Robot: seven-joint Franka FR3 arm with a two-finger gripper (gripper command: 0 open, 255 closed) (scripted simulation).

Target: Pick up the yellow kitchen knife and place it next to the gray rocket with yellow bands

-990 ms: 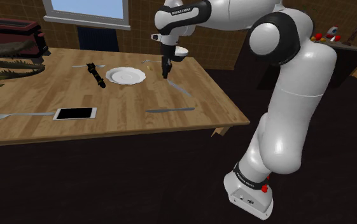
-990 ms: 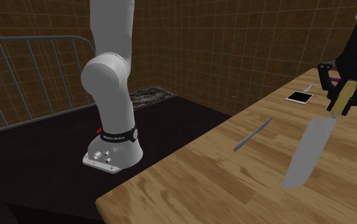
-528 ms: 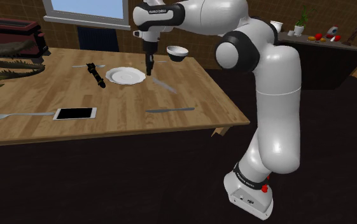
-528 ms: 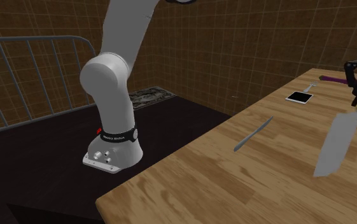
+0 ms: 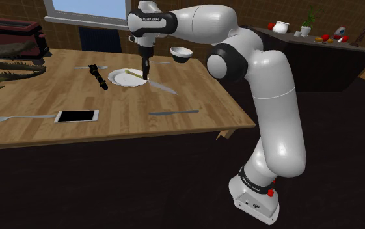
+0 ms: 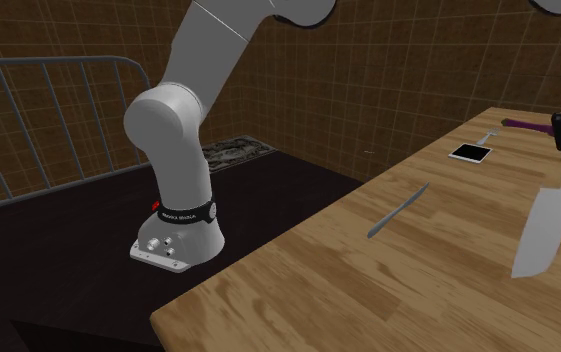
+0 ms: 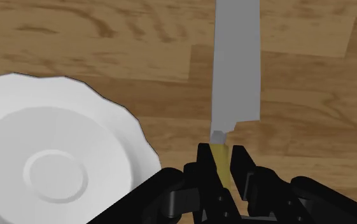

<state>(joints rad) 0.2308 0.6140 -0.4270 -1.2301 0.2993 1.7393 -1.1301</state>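
- Gripper (image 7: 221, 153): clenched on the yellow handle of the knife (image 7: 236, 63), grey blade projecting past the fingers.
- Location: upper centre of the shoulder view, at the right rim of the white plate (image 5: 119, 80).
- Destination (judged): the dark slim object (image 5: 97, 77) left of the plate, presumably the rocket.
- Handling: carry the blade clear above the plate, then lower it flat beside the rocket without touching it.

Brown wooden table (image 5: 194, 97): grained, matt
Yellow-handled grey-bladed kitchen knife (image 7: 236, 63): smooth, dull blade
White scalloped plate (image 7: 75, 102): smooth
White robot arm (image 5: 275, 110): glossy shell
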